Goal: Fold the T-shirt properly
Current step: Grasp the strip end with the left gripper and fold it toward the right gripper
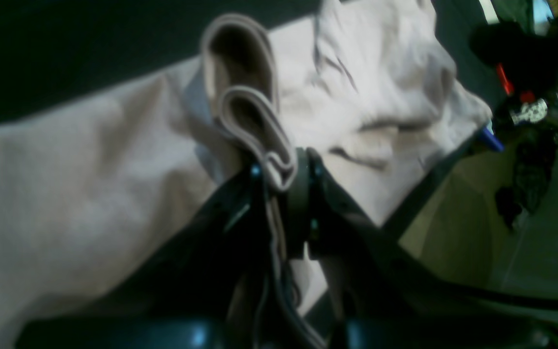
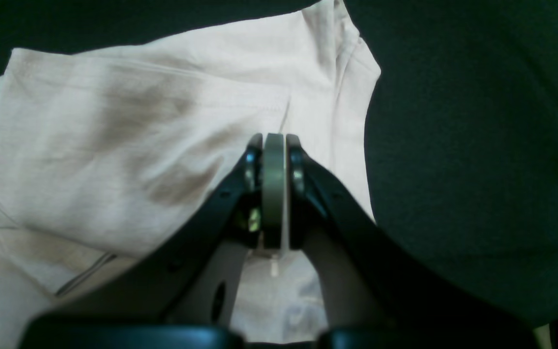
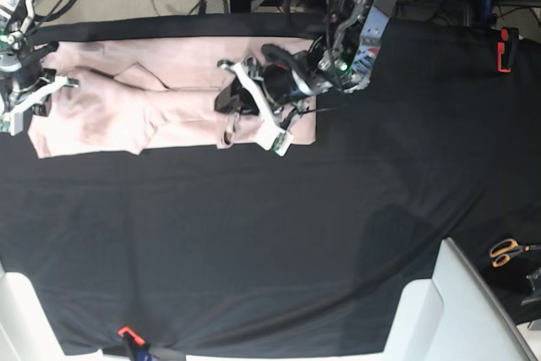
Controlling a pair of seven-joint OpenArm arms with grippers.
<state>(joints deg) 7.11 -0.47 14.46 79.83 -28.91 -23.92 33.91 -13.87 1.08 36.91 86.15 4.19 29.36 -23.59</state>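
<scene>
Because the pale pink T-shirt [image 3: 161, 103] is large, light and limp, it will likely sag and drag wherever unsupported, so hems, sleeve edges or the ribbed collar look like the firmest holds. It lies spread along the far side of the black-clothed surface [image 3: 254, 243]. The left gripper [image 1: 286, 172] has its jaws clamped on a bunched fold of ribbed edge. The right gripper [image 2: 274, 145] has its jaws shut together over the shirt's edge; whether cloth is pinched there is unclear.

The T-shirt [image 3: 144, 99] lies on the table cloth [image 3: 254, 243] along its far edge, scissors [image 3: 507, 251] well apart at the near right.
</scene>
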